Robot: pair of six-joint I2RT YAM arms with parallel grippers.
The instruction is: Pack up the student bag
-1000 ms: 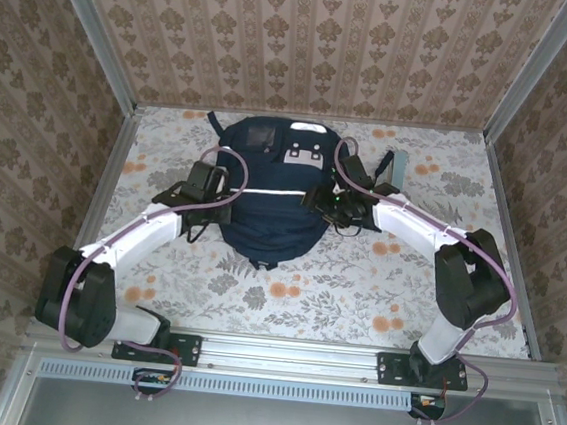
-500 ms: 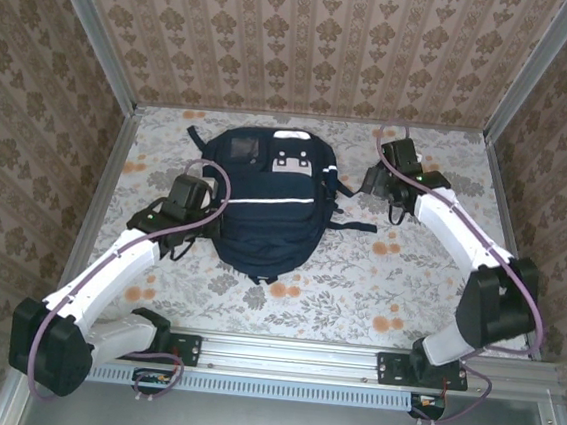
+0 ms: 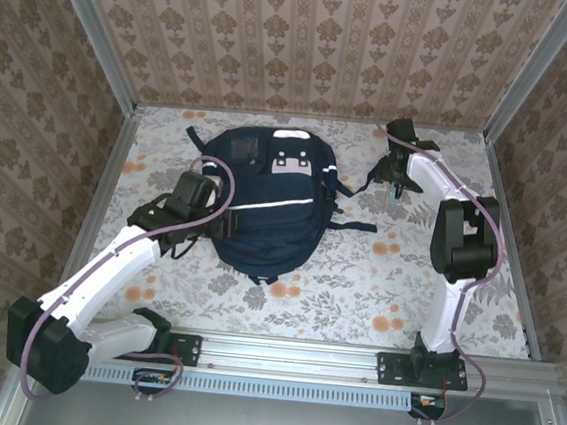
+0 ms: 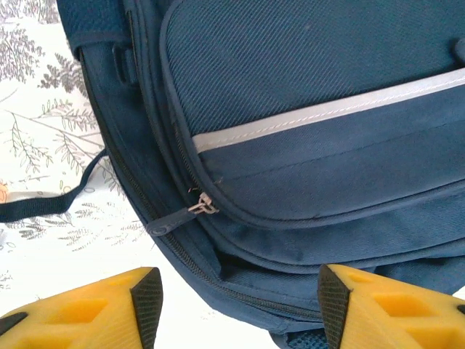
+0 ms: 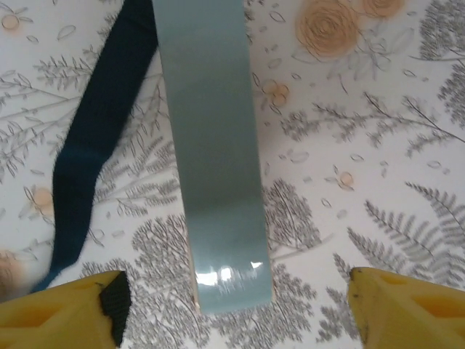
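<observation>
student bag [image 3: 270,196]: dark navy, flat on the floral bench [image 3: 357,280], near the middle of the top view, top end toward 12 o'clock, rounded end toward 6 o'clock; white stripe [image 3: 275,200] across the front, grey-white patches near the top, one navy strap [image 3: 355,225] trailing toward 3 o'clock. left gripper [image 3: 224,225]: at the bag's 8 o'clock edge, jaws apart and clamped on nothing; in the left wrist view yellow fingertips [image 4: 138,302] low at 7 and 5 o'clock, bag side and zip pull [image 4: 202,206] beyond them. right gripper [image 3: 399,178]: at 2 o'clock from the bag, clear of it, jaws wide apart and empty; in the right wrist view poised over a pale grey-blue glossy flat item [image 5: 214,145] lying lengthwise from 12 to 6 o'clock on the bench, not touching either fingertip, with a dark navy strap [image 5: 94,145] just beside it at 9 o'clock.
</observation>
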